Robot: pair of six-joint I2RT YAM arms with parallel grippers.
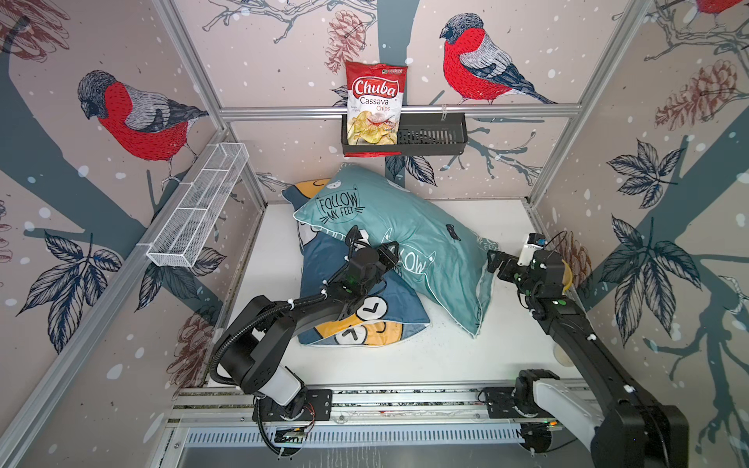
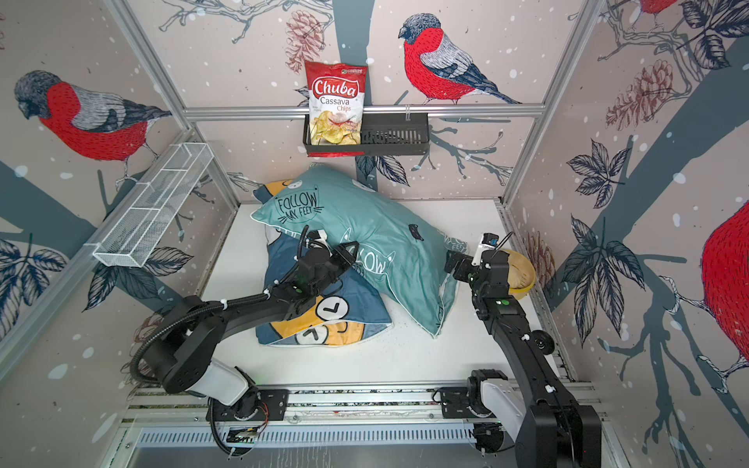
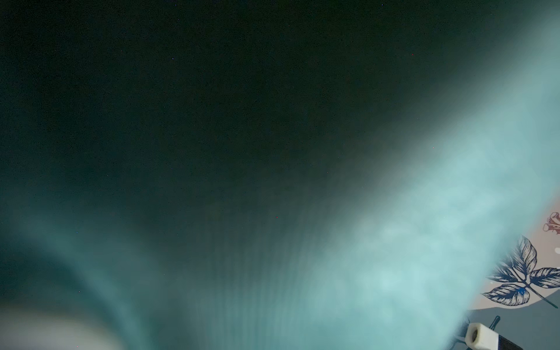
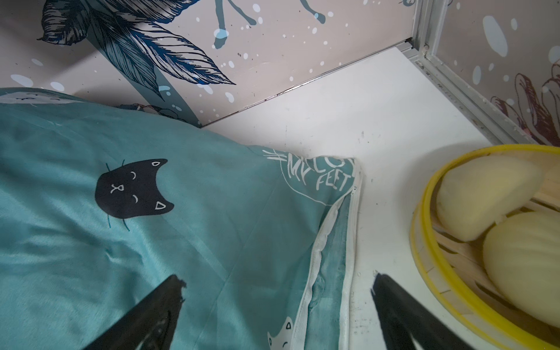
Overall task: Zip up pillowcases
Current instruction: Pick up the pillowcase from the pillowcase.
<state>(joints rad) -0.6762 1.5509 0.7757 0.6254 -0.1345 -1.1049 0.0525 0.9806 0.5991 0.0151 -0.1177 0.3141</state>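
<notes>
Teal cloth, smooth and a little shiny, covers the upper pillowcase (image 1: 405, 227). It lies slanted across the dark blue pillowcase (image 1: 320, 263) in the middle of the white table (image 1: 446, 356).

Your left gripper (image 1: 391, 253) is pressed into the teal cloth where the two pillows meet. Its wrist camera gives you mostly blurred teal fabric, so you cannot tell if the jaws are closed or apart.

Your right gripper (image 4: 277, 280) is released and wide. One finger is over the teal cloth and one over the table, with the zipper (image 4: 351, 242) between them. The two white zipper tapes lie apart there, with teal cloth showing in the gap.

Just beside this gripper, toward the side wall, stands a round bamboo steamer (image 4: 418, 251) with a yellow rim and wooden slats. It holds pale cream, soft-looking pieces (image 4: 485, 194).

On the back wall a black slotted basket (image 1: 437, 133) carries a red and white bag of Chuba cassava chips (image 1: 375, 101). A long white wire-mesh shelf (image 1: 198, 210) hangs on the side wall, well apart from the pillows.
</notes>
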